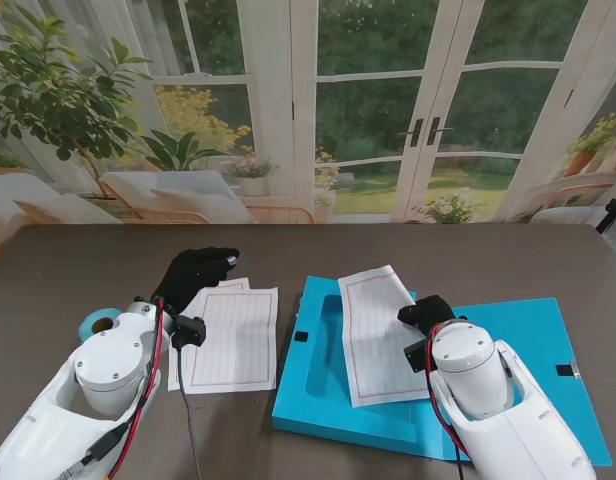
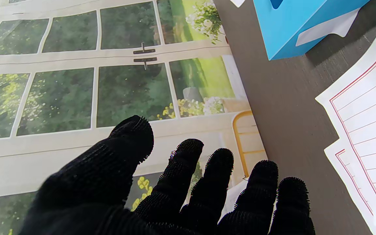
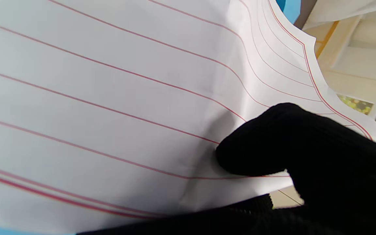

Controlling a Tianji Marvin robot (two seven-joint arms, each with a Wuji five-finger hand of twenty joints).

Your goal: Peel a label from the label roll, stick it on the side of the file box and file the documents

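A dark brown table [image 1: 408,250] stands in front of a printed backdrop [image 1: 368,110] of French doors and a garden. An open blue file box [image 1: 533,345] lies flat on the table's right half, its tray side towards the middle and its lid spread out to the right.

The right hand [image 1: 426,312], in a black glove, is over the box and grips one ruled sheet [image 1: 373,335] — white paper with red lines — by its right edge. The right wrist camera shows a gloved digit [image 3: 259,143] pressed on top of the paper while the rest of the hand lies under it, so the sheet is pinched between them. The sheet lies tilted across the box tray, its far end curled upward and its near corner hanging past the tray's inner edge.

The left hand [image 1: 193,275], also gloved in black, is raised over the table on the left. Its fingers [image 2: 188,173] are spread apart and it holds nothing; in the left wrist view they point towards the backdrop. Just to the right of that hand, a small stack of ruled documents [image 1: 233,345] lies flat on the table, beside the box but apart from it.

The label roll [image 1: 98,323] — a light blue ring — lies at the left, nearer the table's edge, partly hidden behind the left arm's wrist [image 1: 113,365].
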